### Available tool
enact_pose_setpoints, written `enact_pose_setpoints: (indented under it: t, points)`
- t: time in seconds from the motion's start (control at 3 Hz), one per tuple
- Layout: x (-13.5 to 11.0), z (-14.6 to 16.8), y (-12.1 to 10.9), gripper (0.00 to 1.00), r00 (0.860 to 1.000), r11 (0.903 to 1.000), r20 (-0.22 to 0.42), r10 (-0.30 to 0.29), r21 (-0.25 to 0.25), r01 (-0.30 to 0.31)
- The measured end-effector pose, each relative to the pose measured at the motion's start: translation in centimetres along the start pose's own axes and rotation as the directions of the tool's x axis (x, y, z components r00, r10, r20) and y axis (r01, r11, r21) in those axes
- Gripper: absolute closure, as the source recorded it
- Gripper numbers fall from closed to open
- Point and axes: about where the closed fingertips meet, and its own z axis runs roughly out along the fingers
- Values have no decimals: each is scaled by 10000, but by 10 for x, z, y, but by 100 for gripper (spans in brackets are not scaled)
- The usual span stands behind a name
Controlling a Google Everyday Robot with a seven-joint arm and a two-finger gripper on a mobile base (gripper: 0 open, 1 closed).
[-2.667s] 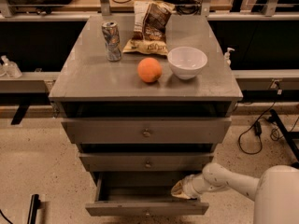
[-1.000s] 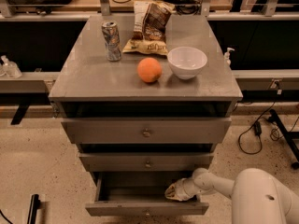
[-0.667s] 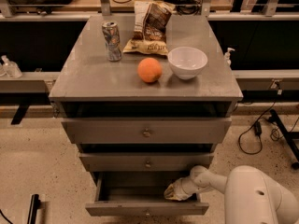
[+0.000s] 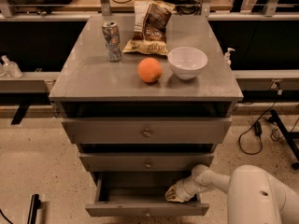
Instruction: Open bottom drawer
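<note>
Drawer: thin grey metal bottom drawer [image 4: 140, 210], standing pulled out.
Gripper: pale gripper [image 4: 176, 194] inside drawer's right end, probably hooking its front; grip state cannot be told.

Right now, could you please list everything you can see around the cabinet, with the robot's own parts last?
cabinet: one, grey, centre of view
can: one, silver, cabinet top, back left
snack bag: one, brown and cream, cabinet top, back centre
orange: one, orange, cabinet top, front centre
bowl: one, white, cabinet top, right of the orange
top drawer: one, grey, just under the cabinet top
middle drawer: one, grey, below the top drawer
bottom drawer: one, grey, lowest, pulled out
cables: several, black, floor at right
arm: one, white, reaching in from lower right
gripper: one, cream, at the bottom drawer's right front corner
</note>
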Motion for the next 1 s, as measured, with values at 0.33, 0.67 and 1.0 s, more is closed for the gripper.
enact_pose_setpoints:
  t: [0.33, 0.67, 1.0]
  points:
    - [0, -1, 6, 100, 10000, 9999, 62, -39, -136, 40]
    - [-1, -2, 15, 100, 9996, 9991, 243, -105, -404, 115]
    - [-2, -4, 15, 100, 9996, 9991, 244, -106, -405, 115]
